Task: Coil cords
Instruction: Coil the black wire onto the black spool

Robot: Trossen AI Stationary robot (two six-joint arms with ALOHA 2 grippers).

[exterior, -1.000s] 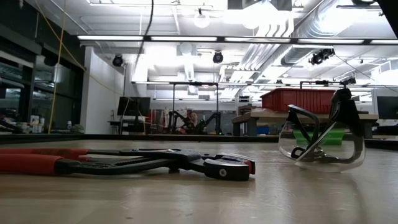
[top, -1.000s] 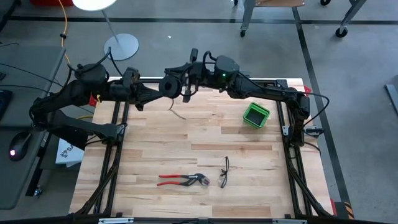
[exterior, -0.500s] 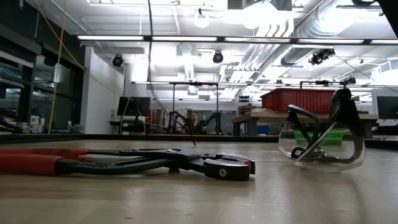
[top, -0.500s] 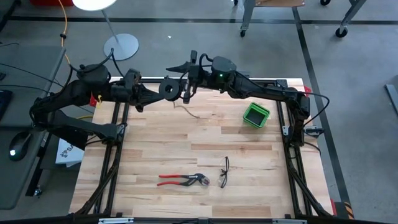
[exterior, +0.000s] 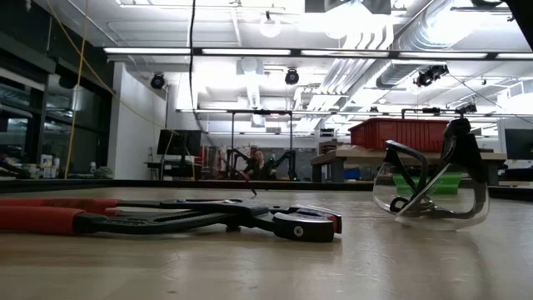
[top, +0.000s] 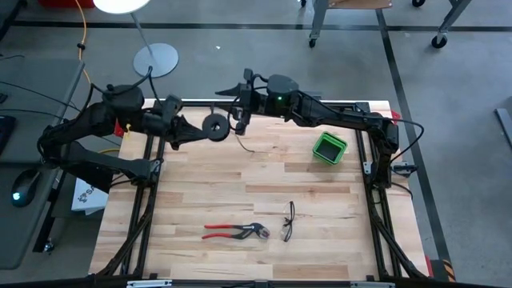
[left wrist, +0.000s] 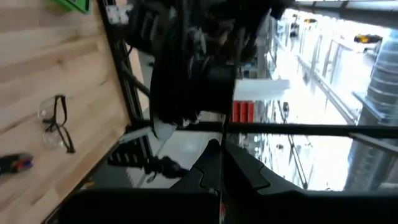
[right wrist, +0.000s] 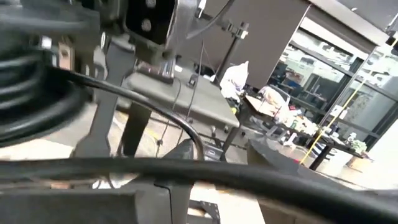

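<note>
— So where is the reel (top: 214, 126) with the cord right now?
— Up at the far edge of the table (top: 256, 176), held in the air between the two arms. The left gripper (top: 194, 130) is clamped on its edge; in the left wrist view the dark disc (left wrist: 186, 81) sits just past that arm's closed fingers.
— And the cord itself?
— A thin loose end (top: 245, 145) hangs from the reel down to the wood, just beside the right arm's wrist.
— What is the right gripper (top: 232, 94) doing?
— It sits close behind the reel, over the table's back rail, its fingers spread apart and empty. The right wrist view shows black coils (right wrist: 31, 93) very near.
— Anything else on the table?
— A green box (top: 329, 148) near the right side, red-handled pliers (top: 235, 231) and safety glasses (top: 288, 222) toward the front, well apart from the reel.
</note>
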